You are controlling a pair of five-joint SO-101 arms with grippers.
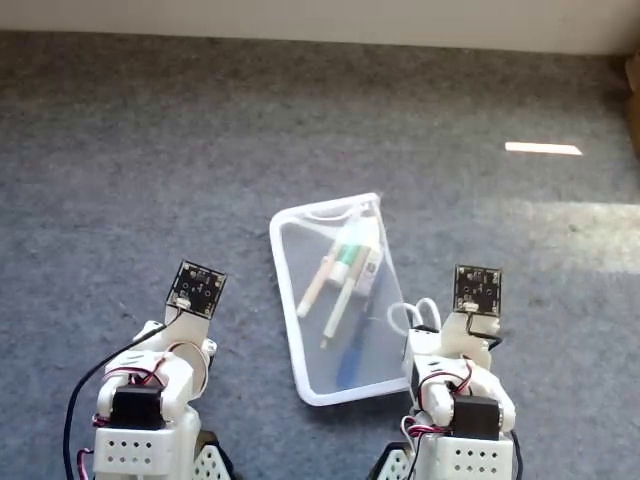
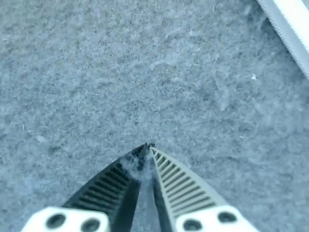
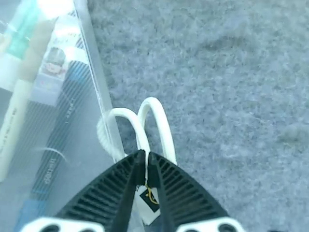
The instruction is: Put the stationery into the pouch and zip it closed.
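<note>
Clear pouch (image 1: 283, 280) flat near the middle of the grey felt tabletop (image 1: 150, 150), pens and other stationery (image 1: 340, 275) inside. At the pouch's long edge on the right arm's side, toward the tabletop's near edge: right gripper (image 3: 146, 153), jaws pressed together on the white cord loop (image 3: 152, 100) attached there, a small tag showing in the gap. Left gripper (image 2: 148, 146) apart from the pouch on its other side, jaws closed on nothing, tips over bare felt.
</note>
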